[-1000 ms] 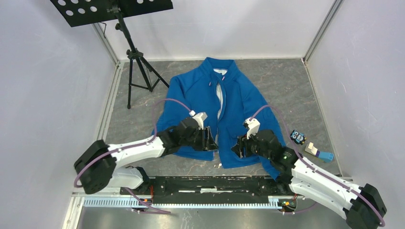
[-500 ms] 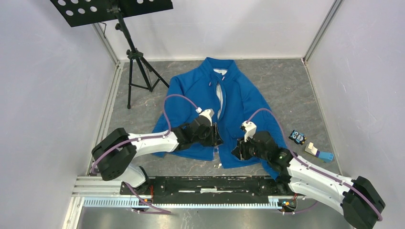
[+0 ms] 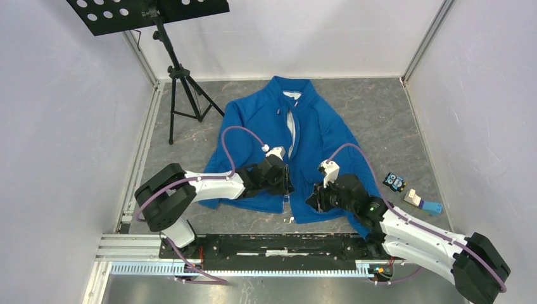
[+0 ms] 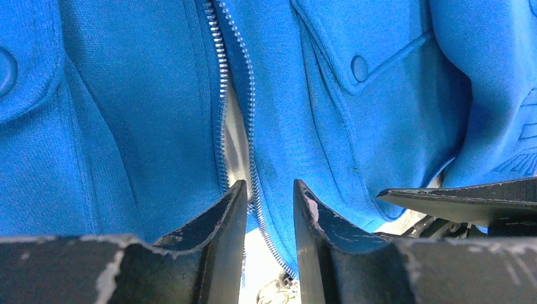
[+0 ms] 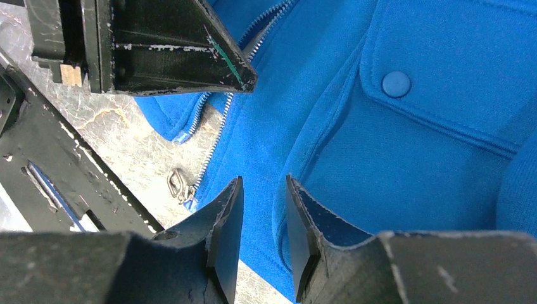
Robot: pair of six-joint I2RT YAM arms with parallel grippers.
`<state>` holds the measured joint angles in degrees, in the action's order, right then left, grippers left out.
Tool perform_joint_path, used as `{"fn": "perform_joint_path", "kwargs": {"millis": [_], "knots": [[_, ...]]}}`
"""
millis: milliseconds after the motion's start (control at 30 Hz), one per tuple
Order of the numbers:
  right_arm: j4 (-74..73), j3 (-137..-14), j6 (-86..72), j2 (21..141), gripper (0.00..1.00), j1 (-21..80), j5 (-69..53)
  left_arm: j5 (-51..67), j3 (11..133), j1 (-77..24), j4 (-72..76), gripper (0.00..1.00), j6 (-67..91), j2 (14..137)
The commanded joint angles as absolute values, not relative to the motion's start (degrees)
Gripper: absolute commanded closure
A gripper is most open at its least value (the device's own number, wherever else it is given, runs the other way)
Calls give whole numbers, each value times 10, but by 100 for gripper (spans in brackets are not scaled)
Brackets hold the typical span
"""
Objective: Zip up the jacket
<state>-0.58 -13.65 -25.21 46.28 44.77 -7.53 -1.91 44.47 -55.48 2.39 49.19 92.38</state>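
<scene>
Seemingly the jacket (image 4: 126,126) lies just under the left pincer (image 4: 269,190).

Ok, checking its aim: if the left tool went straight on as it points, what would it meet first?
Probably the jacket, at its open zipper, which lies just ahead of the left tool; depth is unclear.

- Grey marbled tabletop (image 3: 380,107) carries everything.
- Bright blue long-sleeved fabric jacket (image 3: 320,130) lies spread flat at centre, collar toward the far side.
- Black tripod stand (image 3: 183,85) stands on the far left.
- Small black-and-blue object (image 3: 394,182) and white-and-blue block (image 3: 421,203) lie side by side near the right edge.
</scene>
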Motion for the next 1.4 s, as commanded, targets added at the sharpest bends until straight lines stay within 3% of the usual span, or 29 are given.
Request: {"fn": "perform_joint_path", "kwargs": {"millis": [0,167,233,333,433,533,867,1367], "knots": [[23,-131,-246,475,64,449,-87,-31,453,-557,56,59,504,940],[42,-128,-244,495,65,449,-103,-14,453,-557,77,60,506,957],[55,-125,-234,500,64,449,-119,-12,450,-557,82,66,505,957],[85,-112,-219,508,52,449,-146,-3,442,-556,98,79,502,947],[126,-97,-211,523,50,449,-187,13,430,-556,126,92,496,927],[158,-84,-209,531,50,451,-209,47,435,-555,140,98,477,914],[226,-59,-230,518,42,456,-215,106,430,-555,199,98,478,871],[322,-31,-286,521,44,456,-173,119,435,-555,200,98,507,857]]}}
